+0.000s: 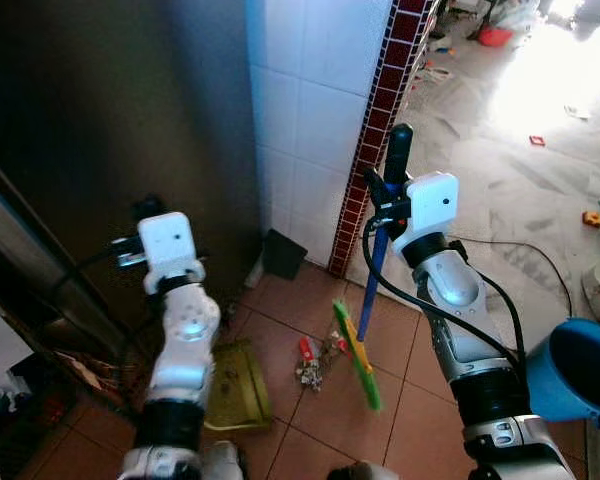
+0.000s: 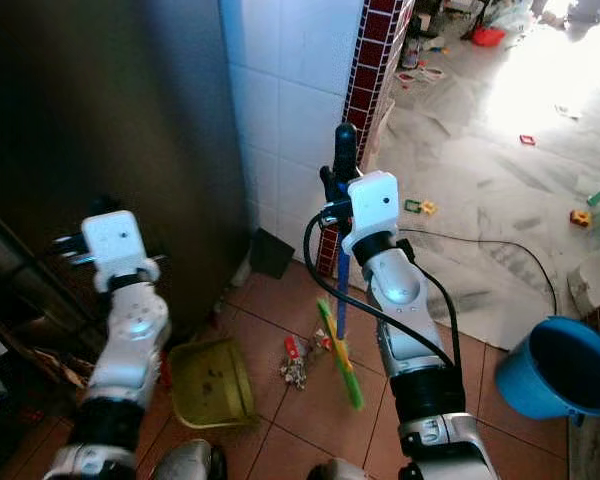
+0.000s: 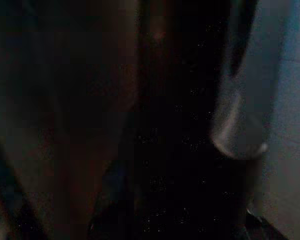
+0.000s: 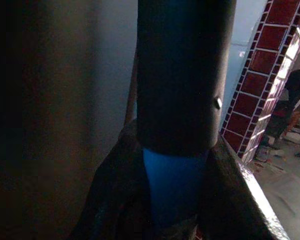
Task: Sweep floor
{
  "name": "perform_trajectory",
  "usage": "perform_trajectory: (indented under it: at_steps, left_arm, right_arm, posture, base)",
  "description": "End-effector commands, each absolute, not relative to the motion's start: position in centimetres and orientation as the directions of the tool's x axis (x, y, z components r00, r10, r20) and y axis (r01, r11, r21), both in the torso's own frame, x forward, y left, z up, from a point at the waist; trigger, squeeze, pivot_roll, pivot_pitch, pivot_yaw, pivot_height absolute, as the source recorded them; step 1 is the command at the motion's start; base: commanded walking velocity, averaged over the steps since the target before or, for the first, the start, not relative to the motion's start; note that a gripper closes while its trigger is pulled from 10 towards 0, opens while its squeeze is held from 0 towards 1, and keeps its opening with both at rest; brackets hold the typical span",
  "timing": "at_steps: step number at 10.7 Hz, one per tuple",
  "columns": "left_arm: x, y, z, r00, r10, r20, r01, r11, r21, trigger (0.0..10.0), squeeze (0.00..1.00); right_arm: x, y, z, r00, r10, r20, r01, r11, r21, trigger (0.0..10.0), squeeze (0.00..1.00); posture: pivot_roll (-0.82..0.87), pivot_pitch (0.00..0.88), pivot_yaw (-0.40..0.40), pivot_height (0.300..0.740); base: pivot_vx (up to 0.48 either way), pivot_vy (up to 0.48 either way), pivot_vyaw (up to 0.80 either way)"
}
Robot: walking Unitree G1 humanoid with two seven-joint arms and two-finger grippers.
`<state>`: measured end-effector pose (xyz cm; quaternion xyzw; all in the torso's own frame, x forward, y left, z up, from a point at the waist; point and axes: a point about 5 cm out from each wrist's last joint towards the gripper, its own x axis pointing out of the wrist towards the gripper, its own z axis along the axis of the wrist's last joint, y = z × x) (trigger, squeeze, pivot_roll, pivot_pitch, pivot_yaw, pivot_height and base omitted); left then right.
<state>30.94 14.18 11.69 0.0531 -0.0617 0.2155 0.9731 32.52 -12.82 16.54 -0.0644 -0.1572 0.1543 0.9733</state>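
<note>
My right gripper [image 1: 382, 196] is shut on a broom's blue handle just below its black grip [image 1: 398, 146]; the right wrist view shows that handle [image 4: 174, 186] clamped between the fingers. The broom slants down to its green head [image 1: 358, 356] on the terracotta tiles. Next to the head lies a small pile of litter [image 1: 311, 364] with a red scrap. A yellow-green dustpan [image 1: 236, 386] rests on the floor left of the pile, below my raised left arm. My left gripper [image 1: 140, 216] is held up in front of a dark cabinet face, lost in shadow.
A white tiled wall with a red tile corner strip [image 1: 372, 120] stands straight ahead. A black scoop [image 1: 283, 254] leans at its base. A blue bucket [image 1: 578, 370] sits at the right. A black cable [image 1: 525, 250] and small toys [image 1: 592, 218] lie on the pale floor beyond.
</note>
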Motion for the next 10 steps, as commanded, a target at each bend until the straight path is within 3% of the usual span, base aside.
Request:
perform_trajectory:
  at_steps: [1, 5, 10]
  left_arm:
    - [31.6, 13.3, 12.8, 0.908, 0.372, 0.192, -0.388, 0.920, 0.050, 10.0, 0.00]
    - [32.7, 10.3, 9.9, 0.959, 0.281, 0.042, -0.281, 0.960, -0.010, 10.0, 0.00]
    - [32.9, 9.2, 8.4, 0.971, 0.237, -0.004, -0.237, 0.971, -0.004, 10.0, 0.00]
  right_arm:
    - [32.6, -12.4, 18.4, 0.871, 0.335, 0.360, -0.283, 0.940, -0.188, 10.0, 0.00]
    - [32.9, -12.1, 18.9, 0.855, 0.377, 0.355, -0.307, 0.921, -0.238, 10.0, 0.00]
    - [32.5, -10.9, 18.8, 0.822, 0.452, 0.346, -0.401, 0.891, -0.211, 10.0, 0.00]
  posture:
    - [0.01, 0.038, -0.041, 0.740]
    - [-0.01, 0.044, -0.062, 0.740]
    - [-0.04, 0.047, -0.065, 0.740]
  base:
    - [0.000, 0.000, 0.00]
    - [0.000, 0.000, 0.00]
    - [0.000, 0.000, 0.00]
